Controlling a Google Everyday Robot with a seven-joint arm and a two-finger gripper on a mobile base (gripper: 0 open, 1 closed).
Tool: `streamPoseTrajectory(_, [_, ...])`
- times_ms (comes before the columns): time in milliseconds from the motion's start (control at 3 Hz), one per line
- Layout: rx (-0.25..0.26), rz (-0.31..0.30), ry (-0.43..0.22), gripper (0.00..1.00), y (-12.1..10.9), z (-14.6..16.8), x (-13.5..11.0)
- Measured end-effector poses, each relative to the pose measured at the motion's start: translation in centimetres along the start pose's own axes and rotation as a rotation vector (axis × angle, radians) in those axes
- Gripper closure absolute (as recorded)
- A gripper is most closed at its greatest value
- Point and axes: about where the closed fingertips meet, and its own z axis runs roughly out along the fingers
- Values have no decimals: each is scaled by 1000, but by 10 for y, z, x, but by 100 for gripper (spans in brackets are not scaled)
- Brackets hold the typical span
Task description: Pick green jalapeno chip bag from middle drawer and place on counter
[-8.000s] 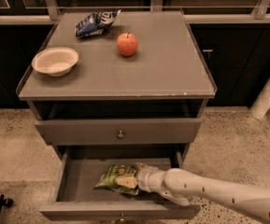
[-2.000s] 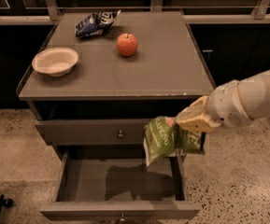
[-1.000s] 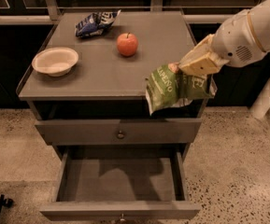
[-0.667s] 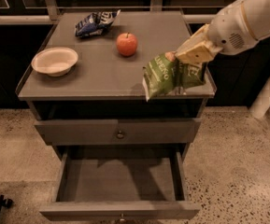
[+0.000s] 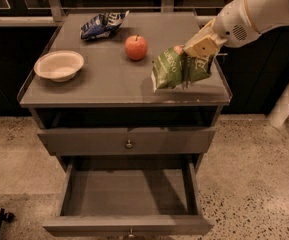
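Over the right front part of the table (image 5: 109, 81), the tool (image 5: 191, 51) is pinched shut on the top edge of the green jalapeno chip bag (image 5: 176, 70), which hangs from it, crumpled and tilted. Two seconds ago the bag dangled lower, in front of the cabinet and above the open drawer. A second ago it was level with the table's front edge. Now it has come up and inward, so its whole outline sits over the grey top. Whether its lower edge touches the surface cannot be told, though a shadow lies just under it.

The white arm (image 5: 264, 9) reaches in from the upper right, higher than before.

The apple (image 5: 136, 47), the pale bowl (image 5: 59, 65) and the blue-and-white chip bag (image 5: 101, 25) lie where they did in the earlier pictures. The apple is near the bag's left side but apart from it. The bowl is well apart at the left edge, and the blue bag is at the back.

Bare table top shows in front of the apple, running from the bowl to the hanging bag. The bag is near the right rim and the pale front edge.

Below, the middle drawer (image 5: 126, 191) stands pulled out as before, under the shut upper drawer front (image 5: 84, 140) with its knob (image 5: 129, 144).
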Motion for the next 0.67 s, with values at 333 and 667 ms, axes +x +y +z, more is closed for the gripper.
streamPoseTrajectory(333, [1,14,0,100,-13,8,1])
streamPoseTrajectory(667, [1,21,0,100,-20,13,1])
